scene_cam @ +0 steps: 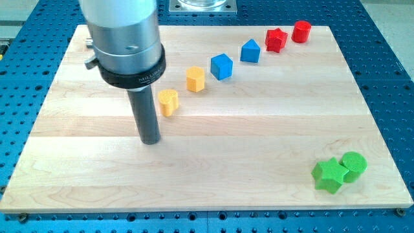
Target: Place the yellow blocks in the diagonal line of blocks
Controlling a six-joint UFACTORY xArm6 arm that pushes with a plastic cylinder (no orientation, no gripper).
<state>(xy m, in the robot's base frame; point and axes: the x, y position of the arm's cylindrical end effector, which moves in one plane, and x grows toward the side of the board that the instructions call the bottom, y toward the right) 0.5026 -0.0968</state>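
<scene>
Two yellow blocks lie at the lower-left end of a diagonal row: a yellow heart-shaped block (168, 102) and a yellow hexagonal block (195, 79). The row rises to the view's right with a blue cube (221, 66), a blue triangular block (250, 51), a red star (276, 40) and a red cylinder (301, 31). My tip (150, 140) rests on the board just below and left of the yellow heart block, a small gap apart from it.
A green star (328, 174) and a green cylinder (353, 166) sit touching near the board's lower right corner. The wooden board (213, 162) lies on a blue perforated table. The arm's wide grey body (123, 39) covers the board's upper left.
</scene>
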